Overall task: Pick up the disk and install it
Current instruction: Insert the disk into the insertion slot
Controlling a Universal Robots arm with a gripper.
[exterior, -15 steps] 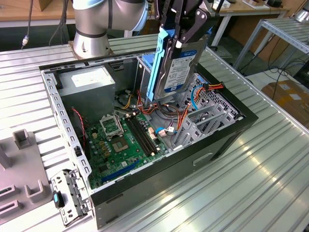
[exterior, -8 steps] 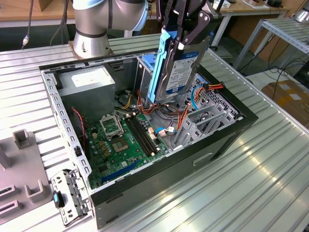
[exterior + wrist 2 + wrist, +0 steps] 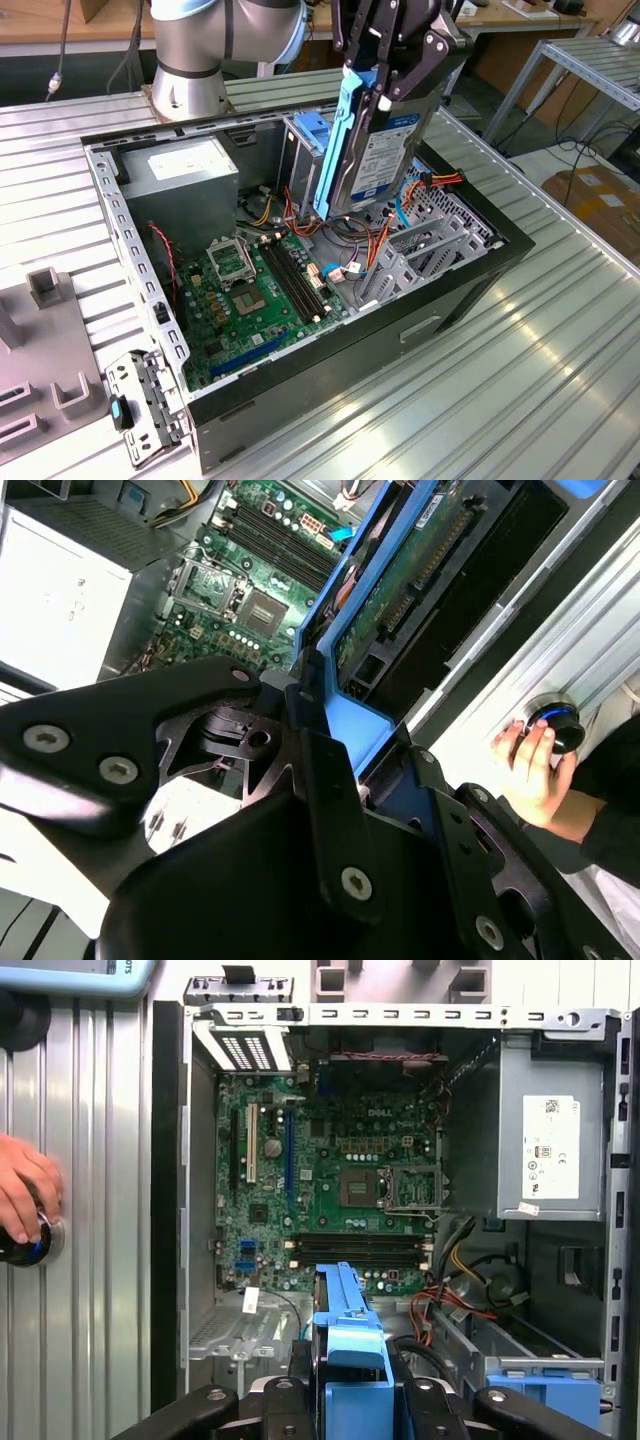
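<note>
**Exterior view**
- Disk: I see the disk (image 3: 378, 150) held on edge and tilted above the open computer case (image 3: 420, 330). It has a silver metal body, a white, blue and black label facing the camera, and a blue plastic rail down its long side.
- Tool: my tool (image 3: 400, 80) is clamped on the disk's upper end, with black fingers on opposite sides.
- Position: the disk's lower end hangs over the cable bundle (image 3: 372, 240), near the drive cage (image 3: 305, 150) with its blue latch.
- Surroundings: the motherboard (image 3: 250, 290) covers the case floor, and the grey power supply (image 3: 190, 175) sits in the far corner. The case lies on a ribbed metal surface (image 3: 520, 380). A loose bracket (image 3: 145, 410) lies by the case toward the exterior view's left.

**Second wrist view**
- Disk: here I get the disk's (image 3: 410, 580) other face, a green circuit board framed by the blue rail. The exterior view hides this face.
- Tool: the tool (image 3: 335, 730) pinches the blue rail end, with no gap visible.
- Extra: a hand (image 3: 530, 770) rests on a round blue-ringed knob (image 3: 555, 725) outside the case wall.
- Below: the motherboard (image 3: 250, 590) and the power supply (image 3: 60, 610).

**First wrist view**
- Disk: the disk (image 3: 345, 1310) appears edge-on as a narrow blue strip running out from the tool (image 3: 345, 1400), over the motherboard's (image 3: 340, 1190) near edge.
- In the way: the cable bundle (image 3: 450, 1310) and the drive cage (image 3: 540, 1395) lie just beside the disk.
- Other: the hand (image 3: 25, 1195) rests on the knob (image 3: 22, 1245) on the surface (image 3: 100, 1160). The power supply (image 3: 550, 1150) sits in a corner of the case (image 3: 400, 1015).
</note>
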